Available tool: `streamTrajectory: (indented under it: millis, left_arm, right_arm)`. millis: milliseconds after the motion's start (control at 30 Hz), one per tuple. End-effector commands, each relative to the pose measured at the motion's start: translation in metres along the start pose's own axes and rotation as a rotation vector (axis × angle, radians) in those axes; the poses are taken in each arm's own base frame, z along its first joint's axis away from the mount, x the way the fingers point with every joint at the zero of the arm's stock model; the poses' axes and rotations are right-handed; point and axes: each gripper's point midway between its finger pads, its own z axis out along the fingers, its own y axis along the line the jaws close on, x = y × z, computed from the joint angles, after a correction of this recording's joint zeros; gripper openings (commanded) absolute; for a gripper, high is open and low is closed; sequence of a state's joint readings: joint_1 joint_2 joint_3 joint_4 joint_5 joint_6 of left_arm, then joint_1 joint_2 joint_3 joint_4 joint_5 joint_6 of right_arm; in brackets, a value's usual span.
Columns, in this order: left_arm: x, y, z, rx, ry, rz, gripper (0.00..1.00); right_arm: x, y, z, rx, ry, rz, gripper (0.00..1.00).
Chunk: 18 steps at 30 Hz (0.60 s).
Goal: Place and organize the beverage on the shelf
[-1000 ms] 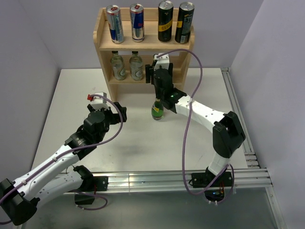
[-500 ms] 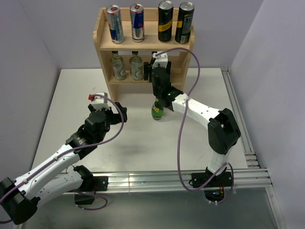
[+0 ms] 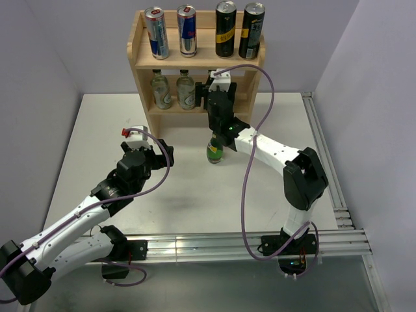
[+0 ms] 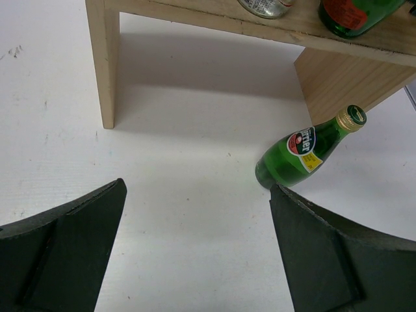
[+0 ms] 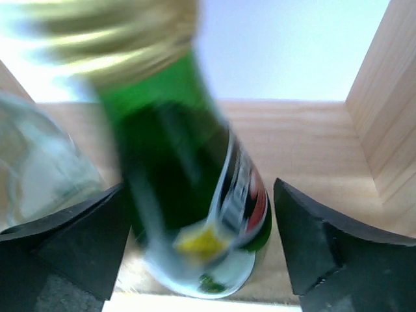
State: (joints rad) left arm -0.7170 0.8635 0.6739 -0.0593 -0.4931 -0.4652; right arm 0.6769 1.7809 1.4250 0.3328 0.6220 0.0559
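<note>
Two grippers, I see. "What is the left gripper doing?" asks Sam.

"It is wide open and holds nothing," says Mia. "It hangs over the bench on the near left and looks at the shelf."

"What is up there already?"

"On the top board, two silver cans on the left and two black cans on the right. Below, two clear bottles on the left. Just right of them stands the green bottle on the low board."

"Is the right gripper holding it?"

"I think not. It is open, with one finger on each side of that bottle and a thin gap on the right side only. The picture is blurry, though."

"So what is left?"

"The green bottle on the bench stands just in front of the shelf, apart from both grippers. I think only that one has to go up. There looks to be room at the right end of the low board."
</note>
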Motion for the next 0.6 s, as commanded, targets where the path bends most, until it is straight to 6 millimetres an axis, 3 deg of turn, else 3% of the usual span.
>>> streamTrajectory:
  millis: [0,567]
  left_arm:
    - [-0.0112,-0.0073,-0.0006,0.029,-0.038,-0.016,0.99]
    - [-0.0104,-0.0078,-0.0012,0.032,-0.037,-0.022,0.99]
  right_arm:
    - [-0.068,-0.0027,0.0037,0.027,-0.181,0.141,0.93]
    - [-0.0624,-0.0055,-0.0021,0.027,-0.171,0.148,0.95]
